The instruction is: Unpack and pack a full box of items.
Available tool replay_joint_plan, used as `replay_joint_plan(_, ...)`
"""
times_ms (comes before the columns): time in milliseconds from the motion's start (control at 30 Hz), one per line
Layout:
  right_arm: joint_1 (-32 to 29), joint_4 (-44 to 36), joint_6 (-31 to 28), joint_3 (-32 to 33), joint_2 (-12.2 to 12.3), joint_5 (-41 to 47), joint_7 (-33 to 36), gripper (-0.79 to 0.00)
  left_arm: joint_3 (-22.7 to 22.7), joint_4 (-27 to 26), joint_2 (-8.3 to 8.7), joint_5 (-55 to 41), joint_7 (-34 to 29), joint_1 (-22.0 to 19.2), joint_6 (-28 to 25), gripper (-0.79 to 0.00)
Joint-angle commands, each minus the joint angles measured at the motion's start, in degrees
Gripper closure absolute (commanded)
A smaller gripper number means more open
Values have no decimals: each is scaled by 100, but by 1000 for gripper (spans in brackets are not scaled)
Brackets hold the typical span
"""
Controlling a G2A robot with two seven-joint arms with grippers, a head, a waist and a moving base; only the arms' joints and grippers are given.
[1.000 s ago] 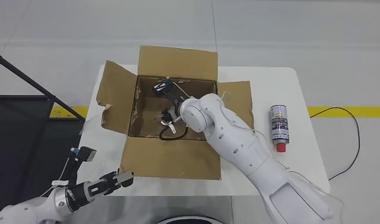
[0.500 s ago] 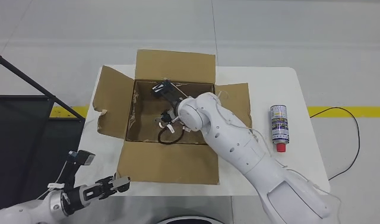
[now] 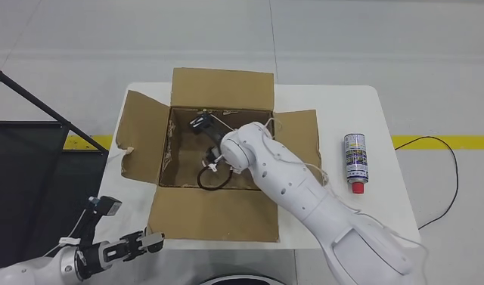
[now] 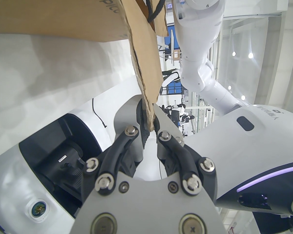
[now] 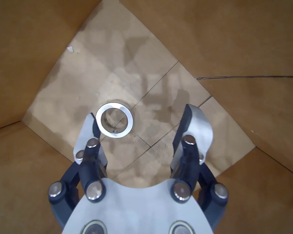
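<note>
My right end effector (image 5: 141, 113), wide open and empty in the mid-frame box (image 3: 221, 85), has the flat ring (image 5: 114, 134) just beside one fingertip (image 5: 89, 132), off-centre.

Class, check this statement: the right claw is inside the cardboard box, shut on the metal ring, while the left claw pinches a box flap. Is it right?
Not quite. The right claw is open, not shut on the metal ring, which lies ungrasped on the cardboard box floor; the right wrist view shows it. The left claw does pinch a box flap.
</note>
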Motion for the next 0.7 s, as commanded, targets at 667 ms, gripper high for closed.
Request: replay_joint_plan(667,135,885,-391,-146,-374,215,46,-329,25,-30,45,-15,22,123,-87,0)
